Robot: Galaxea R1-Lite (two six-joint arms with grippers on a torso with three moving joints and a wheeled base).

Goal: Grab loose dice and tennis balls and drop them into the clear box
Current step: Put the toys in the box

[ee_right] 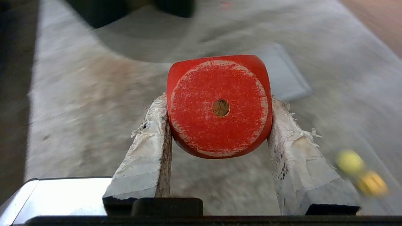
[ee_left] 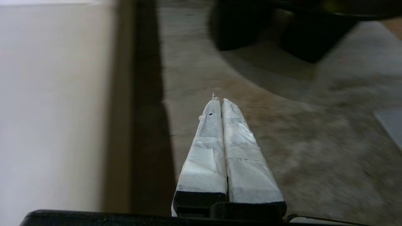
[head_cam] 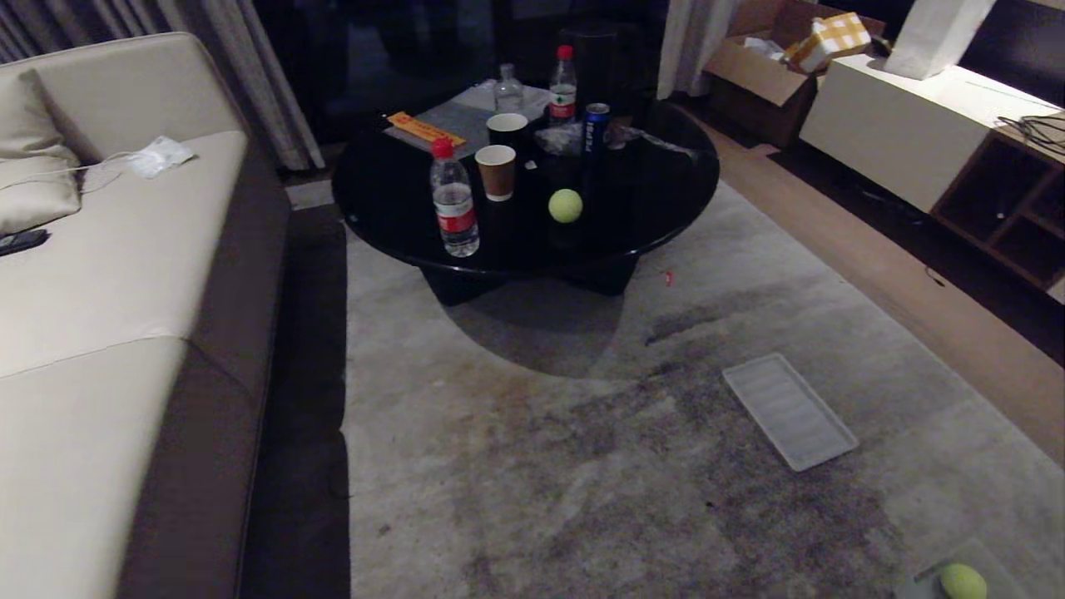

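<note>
The red die (ee_right: 220, 106) is being clamped between the fingers of the right hand (ee_right: 220, 125), half-open around it, for carrying to the box, which is partly being shown. The left hand (ee_left: 221, 103) is being kept closed, empty. One tennis ball (head_cam: 565, 205) is lying on the table (head_cam: 383, 208).

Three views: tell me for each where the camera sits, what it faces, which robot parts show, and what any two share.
Head view: high on the robot, looking forward and down at the rug, round black table, sofa and ribbed lid; no arm shows.
Left wrist view: behind the shut left gripper, facing along the rug beside the sofa.
Right wrist view: behind the right gripper, which clamps the red die, facing the rug.
Shared: all three show the lid and rug; head and right wrist views show a tennis ball.
</note>
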